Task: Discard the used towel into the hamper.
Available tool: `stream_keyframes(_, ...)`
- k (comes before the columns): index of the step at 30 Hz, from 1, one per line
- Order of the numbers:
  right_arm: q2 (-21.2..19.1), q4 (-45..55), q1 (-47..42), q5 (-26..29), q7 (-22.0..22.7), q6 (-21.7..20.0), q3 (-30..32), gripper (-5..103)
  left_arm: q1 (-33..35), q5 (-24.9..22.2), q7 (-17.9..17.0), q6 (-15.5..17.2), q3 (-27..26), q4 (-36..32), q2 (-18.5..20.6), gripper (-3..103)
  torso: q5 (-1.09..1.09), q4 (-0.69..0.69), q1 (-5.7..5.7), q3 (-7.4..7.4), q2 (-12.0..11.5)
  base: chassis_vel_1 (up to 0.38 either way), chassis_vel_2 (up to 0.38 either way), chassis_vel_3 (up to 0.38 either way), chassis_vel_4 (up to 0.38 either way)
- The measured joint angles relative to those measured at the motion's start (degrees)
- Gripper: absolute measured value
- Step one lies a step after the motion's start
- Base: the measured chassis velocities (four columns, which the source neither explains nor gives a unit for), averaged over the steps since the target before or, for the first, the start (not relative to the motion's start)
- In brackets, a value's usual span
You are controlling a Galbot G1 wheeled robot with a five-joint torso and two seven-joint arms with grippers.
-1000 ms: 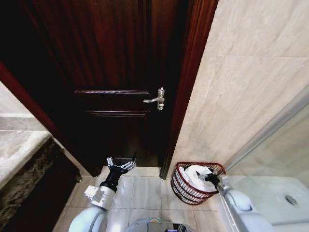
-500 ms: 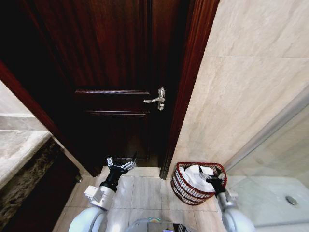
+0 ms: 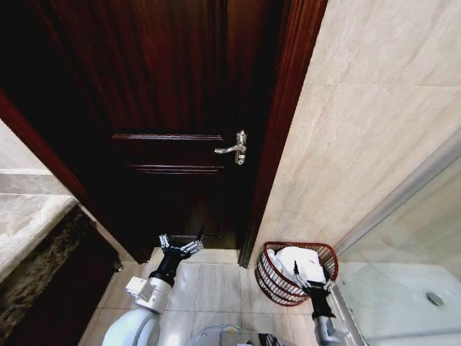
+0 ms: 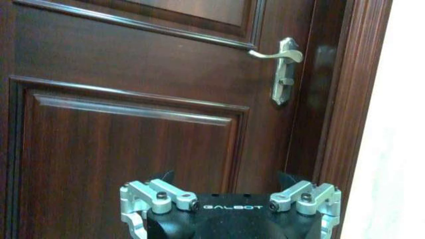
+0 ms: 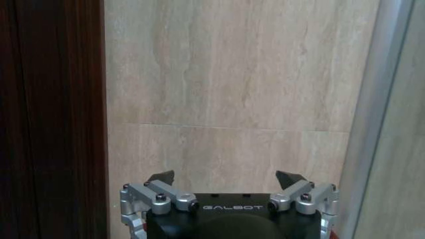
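Down at about five o'clock in the head view, the hamper [image 3: 297, 273] sits on the pale tiled floor [image 3: 216, 285], tucked into the corner where the dark wooden door frame [image 3: 277, 144] meets the beige stone-look wall [image 3: 367, 130]. It is a small round basket of thin red-brown slats with open gaps between them, narrowing toward its base, and a crumpled white towel [image 3: 299, 261] lies bunched inside it, rising just to the rim. The right gripper [image 3: 310, 280] hangs at the hamper's near rim, at roughly six o'clock from the towel, its two dark-tipped fingers spread apart with nothing between them; its wrist view looks past those splayed tips at the smooth wall tile. The left gripper [image 3: 180, 242] hovers at about seven o'clock in the head view, low before the glossy panelled door [image 3: 173, 144], fingers likewise wide apart and empty. A curved silver lever handle [image 4: 279, 62] on a narrow metal plate sits on the door at its latch edge.
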Motion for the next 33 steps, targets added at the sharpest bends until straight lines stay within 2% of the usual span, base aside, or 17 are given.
stream_keyframes(1,0.37,-0.66,-0.28,-0.74,0.32,1.33,-0.13,100,0.0,0.0,0.0,0.0,-0.01,0.0,0.0,100,0.01,0.0,0.0,0.0,0.0,0.0,0.0,0.0,0.0)
stream_keyframes(6,0.6,-1.23,-1.28,-1.54,0.52,2.89,-1.18,100,0.01,0.0,0.0,0.0,0.0,0.01,0.0,100,0.0,0.0,0.0,0.0,0.0,0.0,0.0,0.0,0.0)
stream_keyframes(8,0.8,-2.92,-1.01,-2.3,1.26,5.0,-1.74,100,0.0,0.0,0.0,0.0,-0.01,0.0,0.0,100,0.02,0.0,0.0,0.0,0.0,0.0,0.0,0.0,0.0)
stream_keyframes(13,0.79,-1.57,-1.43,-1.04,1.48,5.05,-1.99,100,0.0,0.0,0.0,0.0,0.0,0.0,0.0,100,0.01,0.0,0.0,0.0,0.01,0.0,0.0,0.0,0.0)
stream_keyframes(16,0.56,0.4,-2.14,-0.32,0.24,3.82,-1.88,100,0.0,0.0,0.0,0.0,0.0,0.0,0.0,100,0.01,0.0,0.0,0.0,0.0,0.0,0.0,0.0,0.0)
stream_keyframes(20,-0.07,6.08,-3.96,2.38,-4.56,-0.73,-0.81,100,0.0,0.0,0.0,0.0,0.0,0.0,0.0,100,0.0,0.0,0.0,0.01,0.01,0.0,0.0,0.0,0.0)
stream_keyframes(22,-0.13,6.49,-4.06,2.54,-5.05,-1.15,-0.69,100,0.0,0.0,0.0,0.0,0.0,0.0,0.0,100,0.0,0.0,0.0,0.01,0.01,0.0,0.0,0.0,0.0)
stream_keyframes(23,-0.23,7.97,-4.19,2.97,-5.98,-2.91,-0.31,100,0.0,0.0,0.0,0.0,-0.01,0.0,0.0,100,0.0,0.0,0.0,0.01,0.01,0.0,0.0,0.0,0.0)
stream_keyframes(25,-0.27,9.99,-4.16,3.53,-6.16,-5.59,-0.15,100,0.0,0.0,0.0,0.0,0.0,0.0,0.0,100,0.01,0.0,0.01,0.01,0.01,0.0,0.0,0.0,0.0)
stream_keyframes(33,-0.65,15.35,-4.35,4.76,-5.38,-11.3,0.11,100,0.0,0.0,0.0,0.0,-0.01,0.0,0.0,100,0.01,0.0,0.01,0.01,0.01,0.0,0.0,0.0,0.0)
